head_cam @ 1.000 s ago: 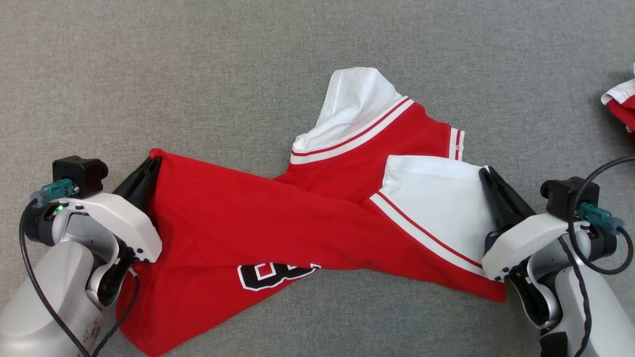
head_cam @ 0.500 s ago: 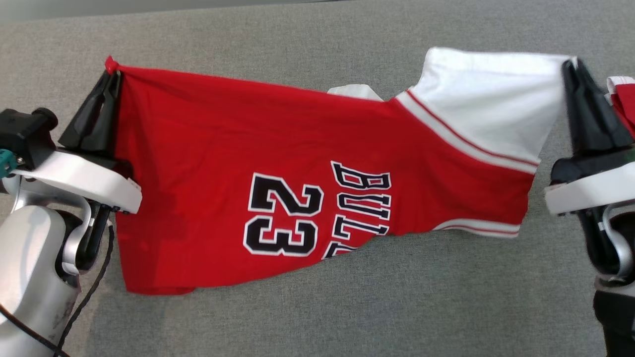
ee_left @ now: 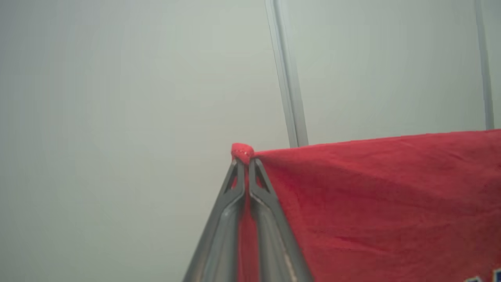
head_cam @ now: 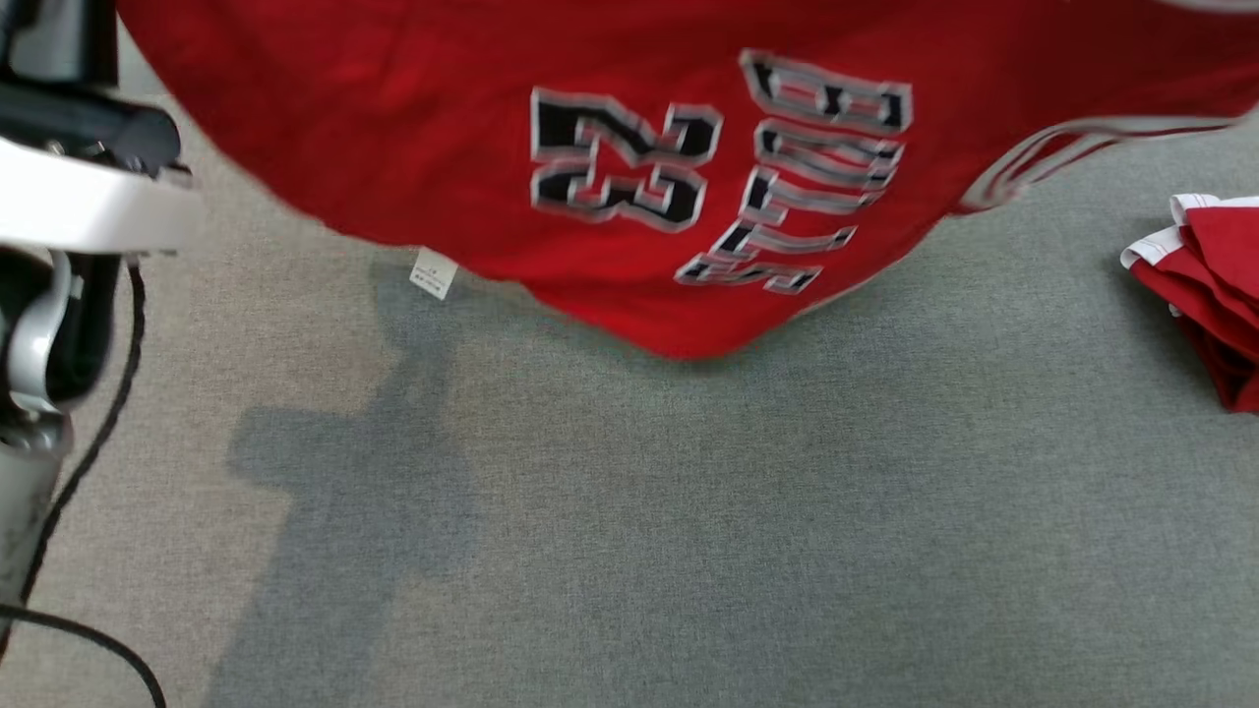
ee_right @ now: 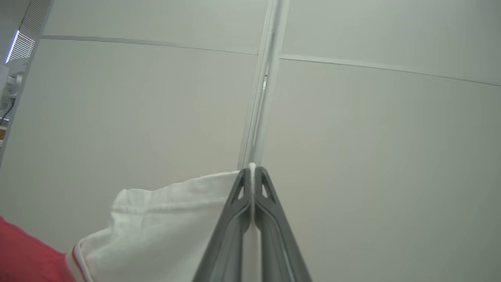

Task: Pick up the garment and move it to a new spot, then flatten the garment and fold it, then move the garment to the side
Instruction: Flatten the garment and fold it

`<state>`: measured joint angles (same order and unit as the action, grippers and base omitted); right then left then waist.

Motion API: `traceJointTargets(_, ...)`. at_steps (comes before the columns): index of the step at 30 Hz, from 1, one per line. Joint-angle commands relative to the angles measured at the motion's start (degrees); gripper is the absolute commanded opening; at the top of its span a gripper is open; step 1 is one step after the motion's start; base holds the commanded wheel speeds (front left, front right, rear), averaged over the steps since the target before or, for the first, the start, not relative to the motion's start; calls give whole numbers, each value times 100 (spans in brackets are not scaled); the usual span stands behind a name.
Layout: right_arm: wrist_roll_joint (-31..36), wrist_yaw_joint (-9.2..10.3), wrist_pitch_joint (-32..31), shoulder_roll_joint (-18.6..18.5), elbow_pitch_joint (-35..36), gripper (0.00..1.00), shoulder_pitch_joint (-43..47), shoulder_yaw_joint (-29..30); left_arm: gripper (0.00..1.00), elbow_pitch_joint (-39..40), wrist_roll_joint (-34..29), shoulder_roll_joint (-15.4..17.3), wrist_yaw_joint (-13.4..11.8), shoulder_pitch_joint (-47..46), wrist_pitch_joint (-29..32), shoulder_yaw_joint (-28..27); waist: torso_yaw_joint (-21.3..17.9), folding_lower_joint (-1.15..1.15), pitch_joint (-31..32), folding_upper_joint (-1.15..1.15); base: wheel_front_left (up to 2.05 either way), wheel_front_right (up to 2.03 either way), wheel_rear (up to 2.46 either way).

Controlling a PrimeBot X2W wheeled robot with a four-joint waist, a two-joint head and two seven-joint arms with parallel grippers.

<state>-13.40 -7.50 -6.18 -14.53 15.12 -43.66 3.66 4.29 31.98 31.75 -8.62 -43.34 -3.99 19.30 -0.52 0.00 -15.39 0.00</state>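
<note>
Since the garment (head_cam: pixel 629 147) is soft, light cloth that sags between holds, it is best taken at its corners and kept stretched. At the left, the left fingers (ee_left: pixel 229 219) are seen clenched on a red corner. The garment is held aloft above the desk (head_cam: pixel 689 541), its print blurred and its top cut off. At the right, the right fingers (ee_right: pixel 235 223) are clamped on a white edge, and a red pile (head_cam: pixel 1210 285) is cropped.
</note>
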Motion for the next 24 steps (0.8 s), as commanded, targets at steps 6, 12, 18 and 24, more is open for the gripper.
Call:
traceJointTargets(6, -198, 0, -321, -336, -35, 0, -1029, -40, 0, 271, -85, 87, -5, -536, 247, -6, -26, 0, 51, 0, 0, 0, 0)
traceJointTargets(12, -382, 0, -335, -489, -416, 0, -1540, -243, 0, 333, -135, 26, 31, -758, 254, 80, -40, 0, 15, 0, 0, 0, 0)
traceJointTargets(18, -655, 0, -225, -515, -1057, 0, -1959, -417, 0, 21, -4, -160, 227, -1146, 189, 172, 12, 0, -285, 0, 0, 0, 0)
traceJointTargets(24, -832, -1, -66, -452, -1771, 0, -2635, -672, 0, -631, 21, -396, 462, -1783, 9, 258, 40, 0, -684, 0, 0, 0, 0)
